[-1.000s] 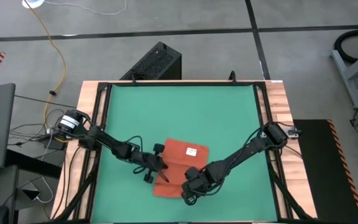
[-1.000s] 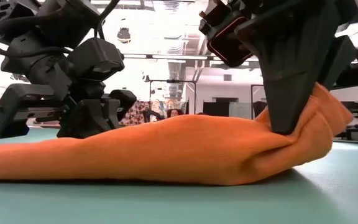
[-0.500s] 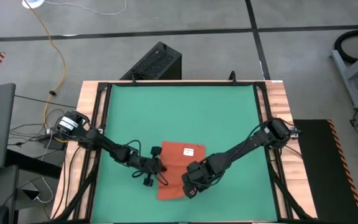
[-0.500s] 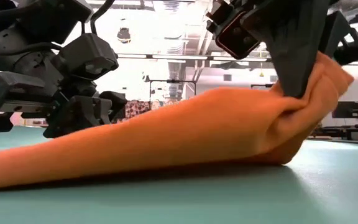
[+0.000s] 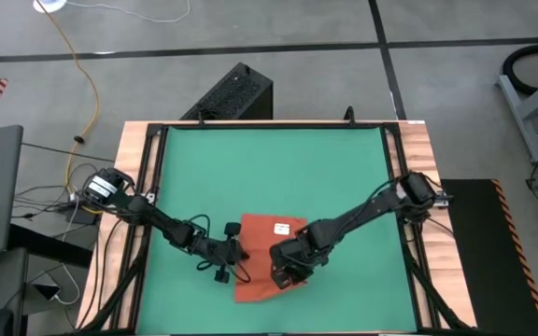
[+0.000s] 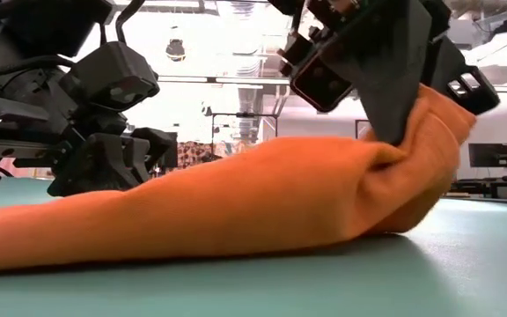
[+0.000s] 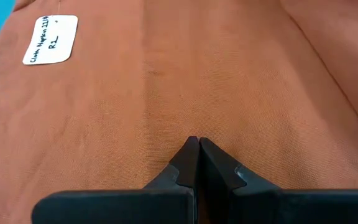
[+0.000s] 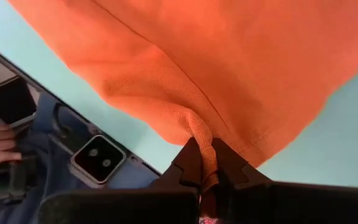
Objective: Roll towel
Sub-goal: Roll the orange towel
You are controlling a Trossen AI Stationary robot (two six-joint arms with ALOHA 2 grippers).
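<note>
High view: the green mat (image 5: 269,177) carries the orange-red soft cloth towel (image 5: 255,285) at six o'clock, still mostly flat. The right gripper (image 8: 202,167) pinches a lifted corner; the left gripper (image 7: 197,144), clenched, presses the cloth. Rolling looks barely begun.

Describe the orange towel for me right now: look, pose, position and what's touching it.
The orange-red soft woven cloth towel lies on the green mat near its front edge, between the two arms. A small white handwritten tag sits near one edge. The right pincer is shut on a bunched fold, lifting that end off the mat so it curls over; the rest slopes down flat. The left pincer, shut, rests its tips on the flat part.
</note>
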